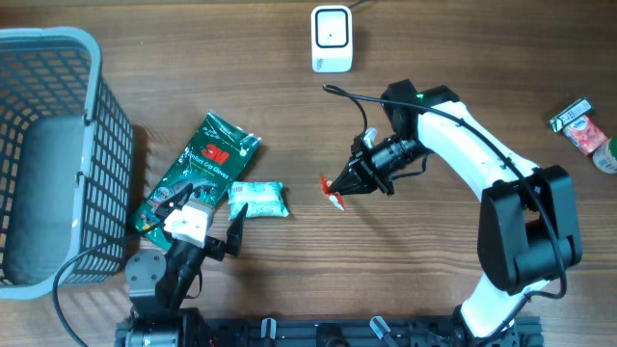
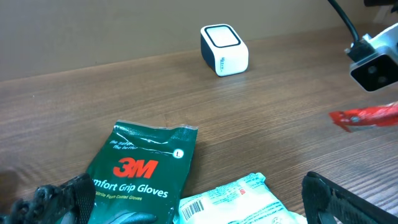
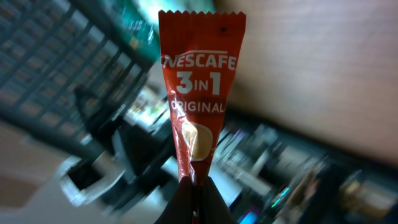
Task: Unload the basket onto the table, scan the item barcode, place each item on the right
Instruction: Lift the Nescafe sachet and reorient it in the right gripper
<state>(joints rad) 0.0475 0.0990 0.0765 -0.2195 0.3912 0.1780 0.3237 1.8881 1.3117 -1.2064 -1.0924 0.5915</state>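
A red Nescafe 3-in-1 sachet (image 1: pixel 331 190) (image 3: pixel 199 93) (image 2: pixel 367 117) hangs above mid-table, with my right gripper (image 1: pixel 345 185) (image 3: pixel 194 186) shut on its lower end. Its printed front faces the right wrist camera, and no barcode shows there. The white scanner (image 1: pixel 331 39) (image 2: pixel 224 50) stands at the table's far edge, apart from the sachet. My left gripper (image 1: pixel 201 214) (image 2: pixel 199 208) is open at the near left, holding nothing. Its fingers straddle the lower ends of a green 3M gloves packet (image 1: pixel 202 164) (image 2: pixel 140 171) and a teal wipes packet (image 1: pixel 258 200) (image 2: pixel 239 202).
A grey plastic basket (image 1: pixel 96 58) fills the far left. A small red and white packet (image 1: pixel 578 123) and a green item (image 1: pixel 607 154) lie at the right edge. The right arm's cable loops above the table near the scanner.
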